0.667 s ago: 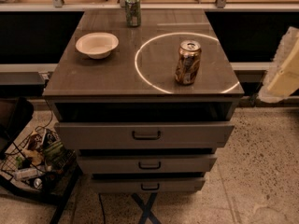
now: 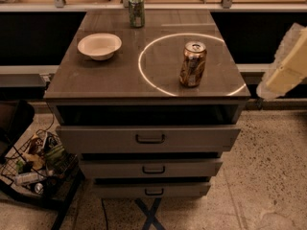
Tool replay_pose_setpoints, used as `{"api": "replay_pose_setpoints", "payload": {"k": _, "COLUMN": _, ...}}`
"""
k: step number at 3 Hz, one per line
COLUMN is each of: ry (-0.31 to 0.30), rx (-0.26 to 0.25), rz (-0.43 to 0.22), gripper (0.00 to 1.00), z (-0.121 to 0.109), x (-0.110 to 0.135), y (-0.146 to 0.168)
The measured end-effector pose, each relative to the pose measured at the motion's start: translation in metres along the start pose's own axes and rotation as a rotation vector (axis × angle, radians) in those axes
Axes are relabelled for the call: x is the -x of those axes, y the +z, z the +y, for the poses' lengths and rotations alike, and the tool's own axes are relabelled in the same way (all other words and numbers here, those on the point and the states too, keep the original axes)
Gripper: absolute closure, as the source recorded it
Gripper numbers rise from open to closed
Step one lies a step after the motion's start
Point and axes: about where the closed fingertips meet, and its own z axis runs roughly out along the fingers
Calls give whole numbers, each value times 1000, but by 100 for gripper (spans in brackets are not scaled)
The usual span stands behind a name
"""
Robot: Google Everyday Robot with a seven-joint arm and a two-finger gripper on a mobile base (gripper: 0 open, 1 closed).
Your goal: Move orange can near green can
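Note:
The orange can (image 2: 193, 64) stands upright on the right part of the dark cabinet top (image 2: 96, 78), inside a bright ring of light. It has an orange-brown and gold label and a silver top with a pull tab. The green can (image 2: 136, 10) stands upright at the far edge of the top, left of centre, well apart from the orange can. My gripper (image 2: 287, 67) shows as a pale cream shape at the right edge of the view, off the side of the cabinet, to the right of the orange can and not touching it.
A white bowl (image 2: 99, 45) sits on the left part of the top. Below the top are several drawers (image 2: 149, 138) with dark handles. A wire basket of clutter (image 2: 33, 169) sits on the floor at the lower left. A counter edge runs behind the cabinet.

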Motion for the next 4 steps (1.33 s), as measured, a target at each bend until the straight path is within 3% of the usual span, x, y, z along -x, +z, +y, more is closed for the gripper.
{"api": "replay_pose_setpoints", "payload": {"k": 2, "ry": 264, "rx": -62, "rz": -301, "gripper": 0, "z": -39, "x": -1, "y": 47}}
{"api": "replay_pose_setpoints", "payload": {"k": 4, "ry": 412, "rx": -130, "rz": -535, "gripper": 0, "z": -44, "x": -25, "y": 109}}
